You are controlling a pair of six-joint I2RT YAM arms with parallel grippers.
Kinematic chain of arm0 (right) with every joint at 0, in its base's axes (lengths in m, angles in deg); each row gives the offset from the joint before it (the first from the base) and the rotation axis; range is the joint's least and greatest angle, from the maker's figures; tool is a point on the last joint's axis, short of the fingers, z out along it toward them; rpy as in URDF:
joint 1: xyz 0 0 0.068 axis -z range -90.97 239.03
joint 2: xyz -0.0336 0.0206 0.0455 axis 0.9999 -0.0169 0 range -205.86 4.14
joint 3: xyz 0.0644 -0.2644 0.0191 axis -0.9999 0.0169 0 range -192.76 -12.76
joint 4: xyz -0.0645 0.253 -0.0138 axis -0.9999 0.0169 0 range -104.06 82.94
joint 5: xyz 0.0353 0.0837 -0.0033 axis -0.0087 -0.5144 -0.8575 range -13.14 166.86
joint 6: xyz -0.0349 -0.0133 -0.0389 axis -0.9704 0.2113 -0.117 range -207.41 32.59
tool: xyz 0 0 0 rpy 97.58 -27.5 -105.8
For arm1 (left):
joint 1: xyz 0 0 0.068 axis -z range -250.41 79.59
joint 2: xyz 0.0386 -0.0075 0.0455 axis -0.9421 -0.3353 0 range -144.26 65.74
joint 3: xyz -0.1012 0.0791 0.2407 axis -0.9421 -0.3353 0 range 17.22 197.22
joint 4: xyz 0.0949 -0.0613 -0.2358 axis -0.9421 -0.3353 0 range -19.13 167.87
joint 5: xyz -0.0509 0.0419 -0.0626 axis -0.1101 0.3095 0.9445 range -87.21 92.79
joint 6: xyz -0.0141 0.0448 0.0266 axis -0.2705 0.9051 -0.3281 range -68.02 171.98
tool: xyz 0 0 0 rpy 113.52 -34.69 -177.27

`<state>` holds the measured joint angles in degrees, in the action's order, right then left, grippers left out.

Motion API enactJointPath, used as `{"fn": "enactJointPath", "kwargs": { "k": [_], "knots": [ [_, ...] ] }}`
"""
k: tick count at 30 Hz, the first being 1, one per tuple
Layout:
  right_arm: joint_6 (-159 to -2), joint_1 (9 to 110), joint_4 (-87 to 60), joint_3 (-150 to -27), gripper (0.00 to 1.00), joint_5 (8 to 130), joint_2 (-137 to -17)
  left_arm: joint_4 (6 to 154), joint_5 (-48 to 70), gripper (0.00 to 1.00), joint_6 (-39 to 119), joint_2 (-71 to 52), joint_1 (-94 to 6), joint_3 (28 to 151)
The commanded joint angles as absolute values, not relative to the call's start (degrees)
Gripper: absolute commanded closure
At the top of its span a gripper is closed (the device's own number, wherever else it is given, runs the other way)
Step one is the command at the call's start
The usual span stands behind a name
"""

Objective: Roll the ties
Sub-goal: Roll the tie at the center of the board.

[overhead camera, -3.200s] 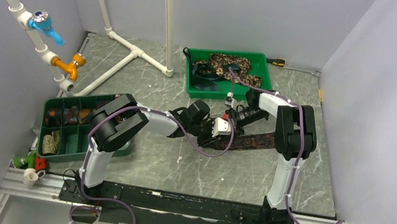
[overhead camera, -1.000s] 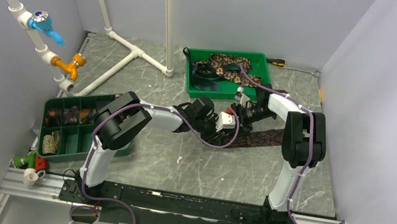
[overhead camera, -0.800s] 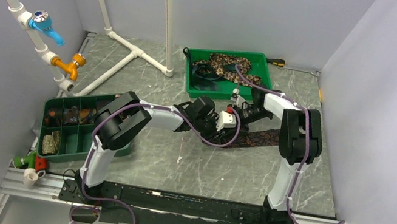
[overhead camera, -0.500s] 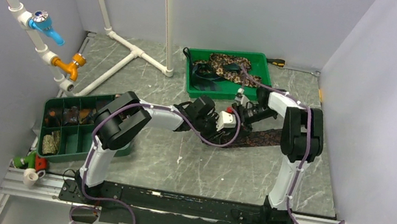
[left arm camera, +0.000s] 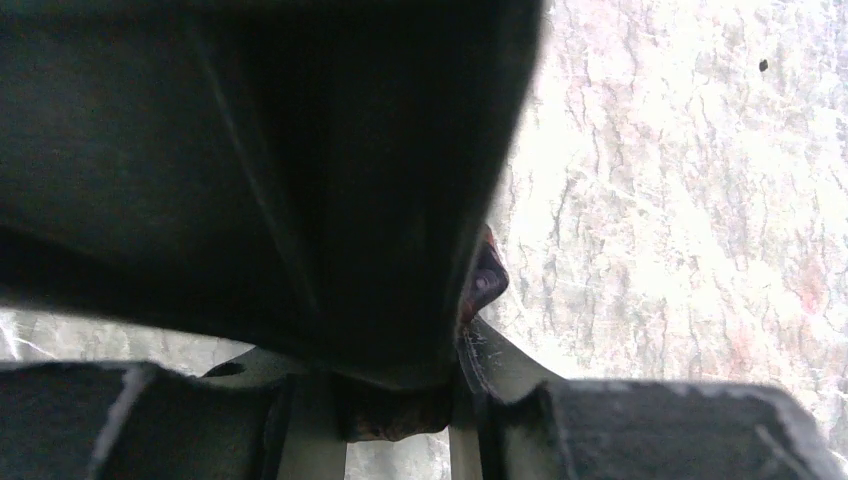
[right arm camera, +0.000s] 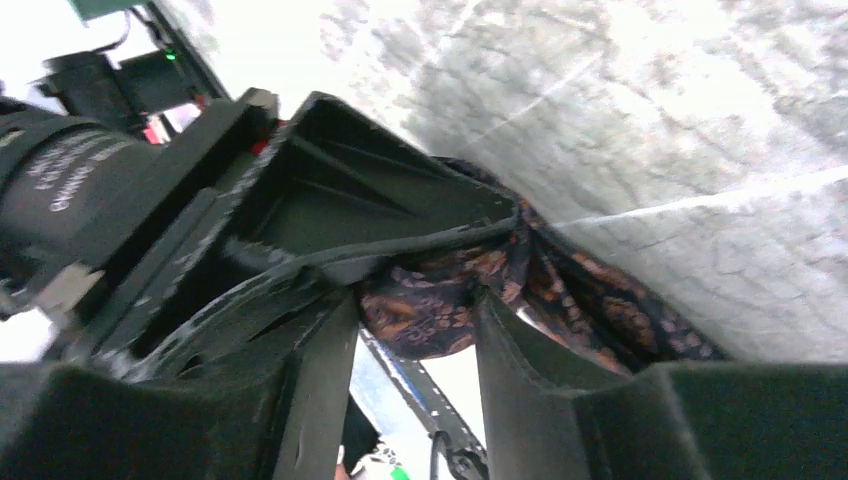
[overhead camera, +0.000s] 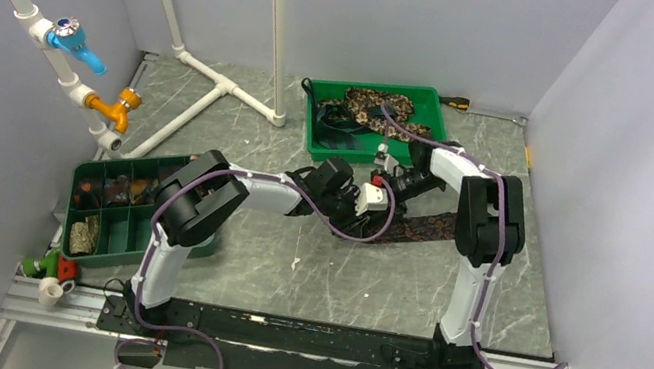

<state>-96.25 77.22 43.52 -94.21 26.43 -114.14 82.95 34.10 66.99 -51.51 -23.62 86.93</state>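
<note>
Step in hand: forming the roll. Both arms meet over the middle of the grey marbled table [overhead camera: 337, 278], at the near end of the dark maroon patterned fabric necktie [overhead camera: 427, 226]. The rest of the necktie lies flat on the table, trailing toward the right arm's upright link.

The right gripper [overhead camera: 397, 179] is part-closed. In its wrist view a bunched fold of the fabric fills the gap between its black fingers [right arm camera: 520, 390] and touches both, so treat it as a grip on the necktie.

The left gripper [overhead camera: 369, 199] stands narrower. Its wrist view is mostly blocked by a dark surface close to the lens, but a strip of brown fabric sits pinched between its fingers at the bottom edge. Judge this as a grip on the same bunched end. You cannot tell how many turns are wound, because the grippers hide the roll.

The next move calls for:
- turning the gripped end over the flat length, one hand holding while the other re-grips;
- keeping the turns aligned so the roll does not cone;
- keeping the two sets of fingers, now almost touching, clear of each other.

More tan-and-brown mottled ties [overhead camera: 379, 107] wait in the green plastic tray [overhead camera: 338, 154] at the far side.
</note>
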Motion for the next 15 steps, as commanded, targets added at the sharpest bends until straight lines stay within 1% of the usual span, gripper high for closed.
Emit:
{"fn": "enactJointPath", "kwargs": {
  "k": [1,2,3,5,7,10,11,13,15],
  "knots": [
    [-96.8,76.6,42.2,-95.2,0.59,33.5,-117.1,68.2,29.2,0.86,67.3,-56.4,-23.8,83.0],
    [-97.2,76.6,42.2,-95.1,0.73,35.0,-117.7,68.1,29.1,0.86,67.3,-56.4,-23.7,83.0],
    [-97.5,76.6,42.3,-95.1,0.83,36.6,-118.2,68.1,29.1,0.86,67.3,-56.3,-23.8,83.0],
    [-98.0,76.7,42.1,-94.7,1.00,39.6,-118.7,68.4,29.2,0.85,67.4,-56.3,-23.9,82.9],
    [-98.1,76.9,41.4,-94.2,1.00,42.5,-118.9,68.6,29.4,0.83,67.6,-56.3,-24.1,82.9],
    [-97.2,78.1,39.9,-93.7,1.00,45.6,-119.8,69.4,29.6,0.74,68.9,-55.8,-24.3,82.9],
    [-97.3,78.4,40.0,-93.9,1.00,46.6,-120.4,70.2,29.9,0.69,69.3,-55.4,-24.4,82.4],
    [-97.2,79.0,39.7,-94.1,1.00,48.7,-121.4,73.5,31.2,0.55,70.3,-53.6,-25.1,80.8],
    [-97.3,79.2,39.0,-94.1,1.00,50.8,-122.1,79.3,32.3,0.46,71.3,-50.7,-26.1,78.5]
  ]
}}
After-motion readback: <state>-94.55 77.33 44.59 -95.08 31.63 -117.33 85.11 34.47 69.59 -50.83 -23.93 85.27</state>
